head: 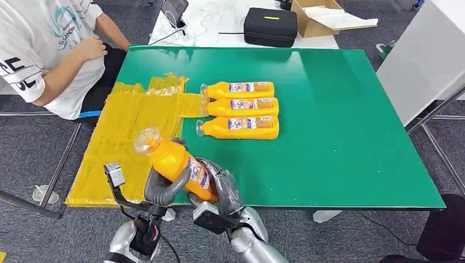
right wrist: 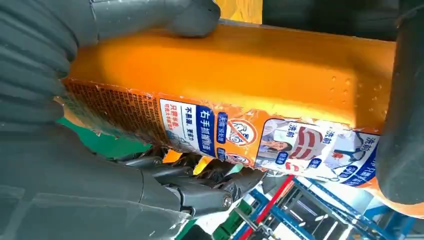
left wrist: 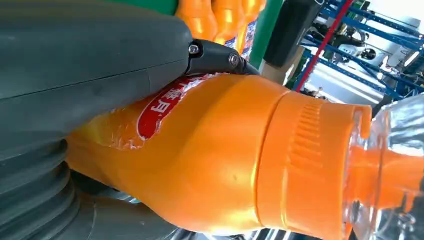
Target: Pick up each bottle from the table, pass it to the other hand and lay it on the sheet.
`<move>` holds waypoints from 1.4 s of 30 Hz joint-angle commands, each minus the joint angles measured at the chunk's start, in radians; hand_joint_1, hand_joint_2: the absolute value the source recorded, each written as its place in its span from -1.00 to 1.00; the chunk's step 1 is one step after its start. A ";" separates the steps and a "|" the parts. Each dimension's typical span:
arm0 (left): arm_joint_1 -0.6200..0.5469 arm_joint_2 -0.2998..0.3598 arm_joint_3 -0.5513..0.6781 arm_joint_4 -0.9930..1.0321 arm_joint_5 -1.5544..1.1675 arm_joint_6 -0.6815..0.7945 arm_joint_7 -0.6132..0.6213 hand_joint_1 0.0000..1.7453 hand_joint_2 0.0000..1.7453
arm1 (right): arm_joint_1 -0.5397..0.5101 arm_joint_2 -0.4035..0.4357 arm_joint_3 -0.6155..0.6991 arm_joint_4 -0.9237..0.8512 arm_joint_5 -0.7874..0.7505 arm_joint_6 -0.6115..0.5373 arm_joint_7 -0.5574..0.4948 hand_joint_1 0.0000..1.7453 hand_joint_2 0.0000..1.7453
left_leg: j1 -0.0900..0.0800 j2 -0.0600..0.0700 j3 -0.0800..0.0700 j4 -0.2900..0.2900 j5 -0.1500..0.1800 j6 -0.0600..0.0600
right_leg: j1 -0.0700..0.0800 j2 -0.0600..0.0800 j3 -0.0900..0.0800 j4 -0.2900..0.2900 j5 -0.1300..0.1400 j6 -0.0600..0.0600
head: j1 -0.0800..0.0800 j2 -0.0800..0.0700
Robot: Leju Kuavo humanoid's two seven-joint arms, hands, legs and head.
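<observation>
An orange bottle (head: 171,159) with a clear cap is tilted in the air over the table's near edge, cap toward the yellow sheet (head: 123,139). Both hands grip it. My left hand (head: 163,189) wraps its middle, and the left wrist view shows a finger lying over the bottle (left wrist: 225,150) by its shoulder. My right hand (head: 224,189) clasps the lower end, and its fingers (right wrist: 200,192) curl round the labelled body (right wrist: 240,75). Three more orange bottles (head: 241,107) lie side by side on the green table (head: 340,137), caps toward the sheet.
A person (head: 49,49) sits at the table's far left corner, beside the sheet. Behind the table are a black case (head: 270,26) and a cardboard box (head: 323,16) on a white surface. A white panel (head: 427,55) stands at the right.
</observation>
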 commanded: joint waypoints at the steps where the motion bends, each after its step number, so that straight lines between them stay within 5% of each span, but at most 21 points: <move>1: -0.037 0.024 -0.054 0.058 -0.004 -0.017 0.008 1.00 1.00 | -0.043 0.003 0.049 0.108 0.004 0.005 0.004 1.00 1.00 | -0.001 0.001 0.005 -0.001 -0.001 0.001 | 0.000 0.000 0.005 -0.001 -0.001 -0.001 | 0.000 0.000; 16: -0.045 0.024 -0.052 0.072 -0.080 0.029 -0.019 1.00 1.00 | -0.038 -0.001 0.035 0.067 0.004 0.000 0.019 1.00 1.00 | -0.001 0.002 0.007 -0.001 -0.002 0.002 | 0.000 0.000 0.007 -0.001 -0.002 -0.001 | 0.000 0.000; 17: -0.046 0.023 -0.049 0.072 -0.080 0.031 -0.018 1.00 1.00 | -0.037 -0.001 0.034 0.066 0.002 0.000 0.019 0.80 1.00 | -0.001 0.001 0.005 -0.001 -0.001 0.001 | 0.000 0.000 0.005 -0.001 -0.001 -0.001 | 0.000 0.000; 19: -0.047 0.019 -0.030 0.064 -0.080 0.050 -0.022 1.00 1.00 | -0.030 0.002 0.022 0.053 -0.004 -0.018 0.020 -1.00 1.00 | -0.001 0.002 0.008 -0.001 -0.002 0.002 | 0.000 0.000 0.008 -0.001 -0.002 -0.001 | 0.000 0.000; 20: -0.045 0.015 -0.014 0.055 -0.085 0.075 -0.035 1.00 1.00 | -0.025 0.003 0.013 0.041 -0.014 -0.024 0.020 -1.00 1.00 | 0.000 0.001 0.005 -0.001 -0.001 0.001 | 0.000 0.000 0.005 -0.001 -0.001 -0.001 | 0.000 0.000; 21: -0.046 0.015 0.002 0.041 -0.082 0.086 -0.036 1.00 1.00 | -0.018 0.000 0.007 0.015 -0.025 -0.015 0.024 -1.00 -1.00 | -0.001 0.001 0.003 -0.001 -0.001 0.001 | 0.000 0.000 0.003 0.000 -0.001 -0.001 | 0.000 0.000; 29: -0.153 0.024 0.226 -0.037 -0.176 0.407 -0.120 1.00 1.00 | 0.063 -0.062 -0.073 -0.386 -0.150 0.022 0.068 -1.00 -1.00 | 0.000 -0.001 0.001 0.001 0.000 0.001 | 0.000 -0.002 0.001 0.001 -0.001 -0.001 | 0.000 0.000; 42: -0.268 0.051 0.287 -0.054 -0.417 0.732 -0.220 1.00 1.00 | 0.082 -0.056 -0.049 -0.452 -0.248 0.064 0.020 -1.00 -1.00 | 0.000 0.000 0.003 0.000 0.000 0.000 | 0.000 -0.001 0.003 0.000 -0.001 -0.001 | 0.001 0.000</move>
